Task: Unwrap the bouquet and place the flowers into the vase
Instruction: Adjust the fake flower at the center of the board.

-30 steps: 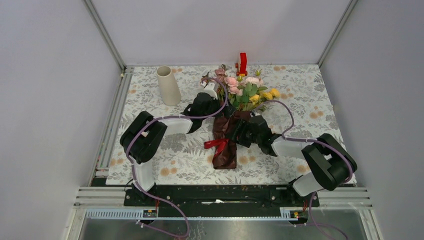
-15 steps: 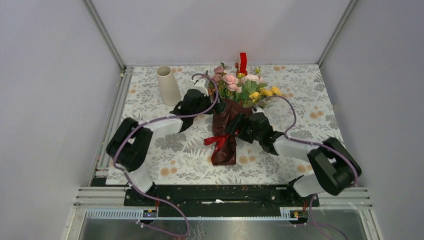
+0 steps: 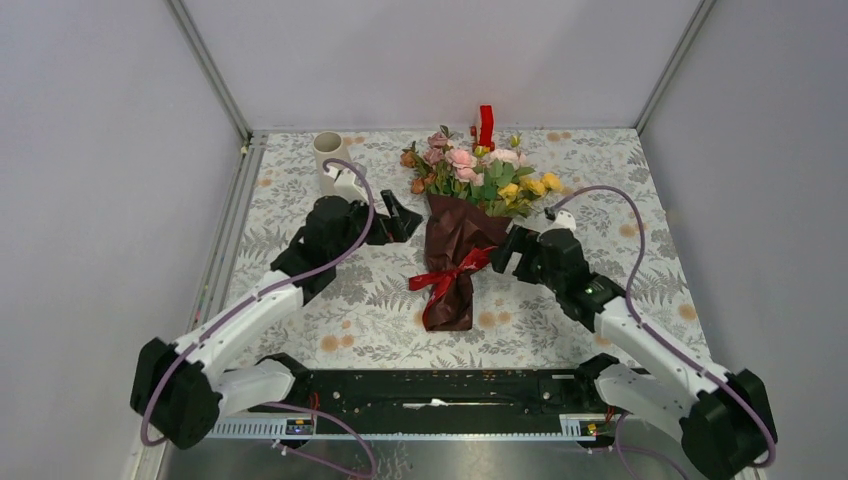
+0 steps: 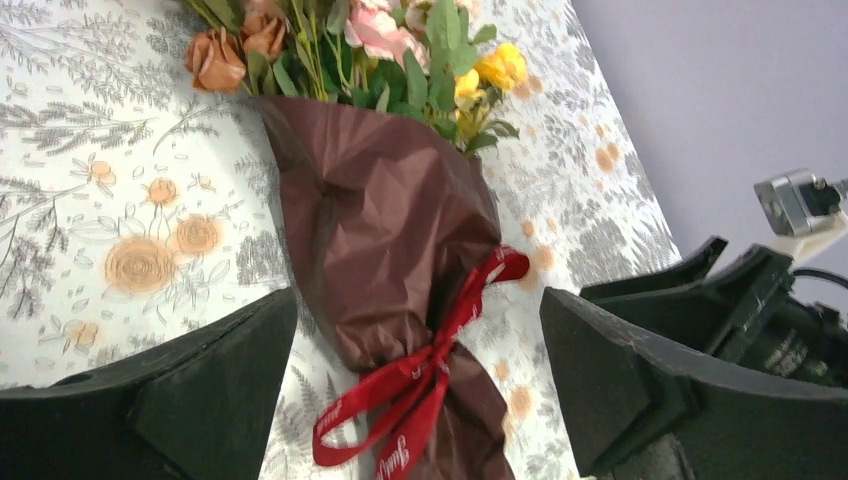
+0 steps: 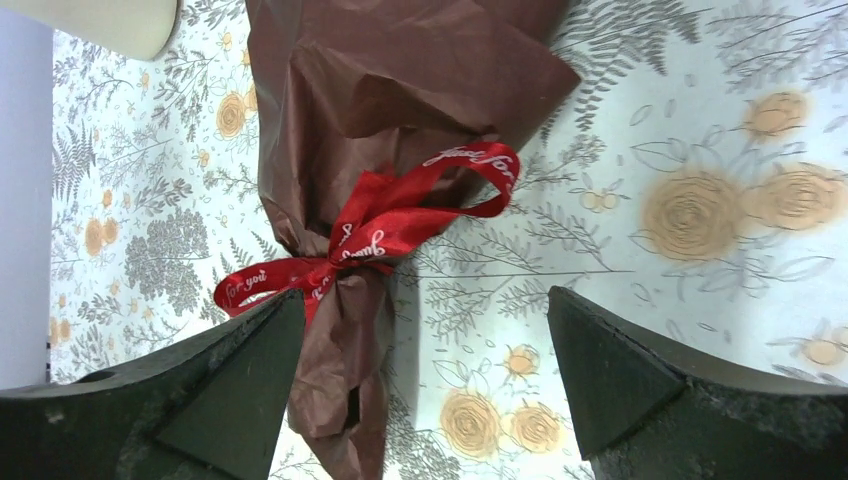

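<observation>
The bouquet [image 3: 455, 240] lies on the tablecloth, wrapped in dark red paper [image 4: 380, 200] tied with a red ribbon [image 5: 400, 215]. Its flowers [image 3: 480, 175] point to the far side, pink, peach, yellow and brown. My left gripper [image 3: 397, 222] stands open just left of the wrap, touching nothing; in its wrist view the left gripper [image 4: 418, 300] frames the ribbon. My right gripper [image 3: 508, 252] is open at the wrap's right side, empty; the right gripper [image 5: 425, 298] looks over the wrap's tail. The cream vase [image 3: 328, 150] stands upright at the far left, partly hidden behind my left wrist.
A small red and yellow block [image 3: 486, 125] stands at the far edge behind the flowers. Grey walls close the table on three sides. The vase's base [image 5: 100, 20] shows at the top left of the right wrist view.
Both arms have drawn back from the bouquet, left arm leftward, right arm rightward. The right gripper opened and let go of the wrap; the bouquet now lies free on the cloth.
</observation>
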